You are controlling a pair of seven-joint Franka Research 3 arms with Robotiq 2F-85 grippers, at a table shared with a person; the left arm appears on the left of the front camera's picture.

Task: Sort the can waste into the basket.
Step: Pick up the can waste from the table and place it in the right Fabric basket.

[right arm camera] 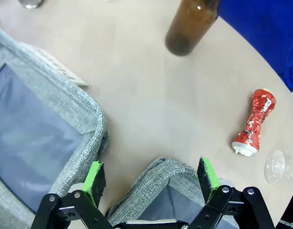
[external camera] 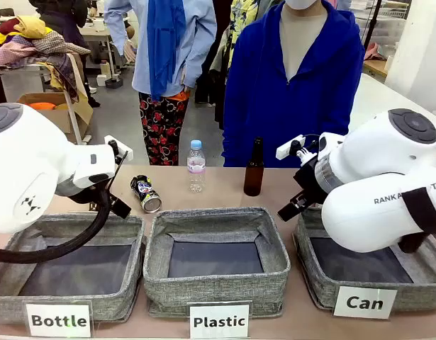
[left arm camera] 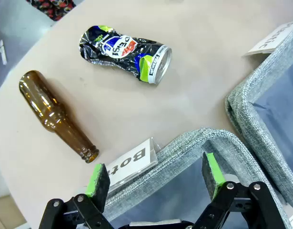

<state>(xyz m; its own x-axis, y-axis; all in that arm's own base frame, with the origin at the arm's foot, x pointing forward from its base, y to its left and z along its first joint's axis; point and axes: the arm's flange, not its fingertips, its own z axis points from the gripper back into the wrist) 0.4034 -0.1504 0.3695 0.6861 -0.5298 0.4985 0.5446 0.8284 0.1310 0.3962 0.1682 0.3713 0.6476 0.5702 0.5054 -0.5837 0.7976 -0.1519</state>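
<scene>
A crushed black can (left arm camera: 125, 52) with coloured print lies on its side on the table beyond the "Bottle" basket; it also shows in the front view (external camera: 145, 194). My left gripper (left arm camera: 156, 179) hangs open over that basket's far rim, short of the can, with nothing between its green pads. A crushed red can (right arm camera: 255, 121) lies on the table beyond the basket (external camera: 306, 244) labelled "Can" (external camera: 364, 302). My right gripper (right arm camera: 152, 177) is open and empty above this basket's far rim (right arm camera: 158, 169), with the red can ahead and to its right.
A brown bottle (left arm camera: 55, 114) lies on the table left of the black can. Another brown bottle (external camera: 254, 168) and a clear plastic bottle (external camera: 196, 166) stand mid-table. The "Bottle" basket (external camera: 12, 234) and "Plastic" basket (external camera: 214, 216) sit in front. A person in blue (external camera: 295, 85) stands at the far side.
</scene>
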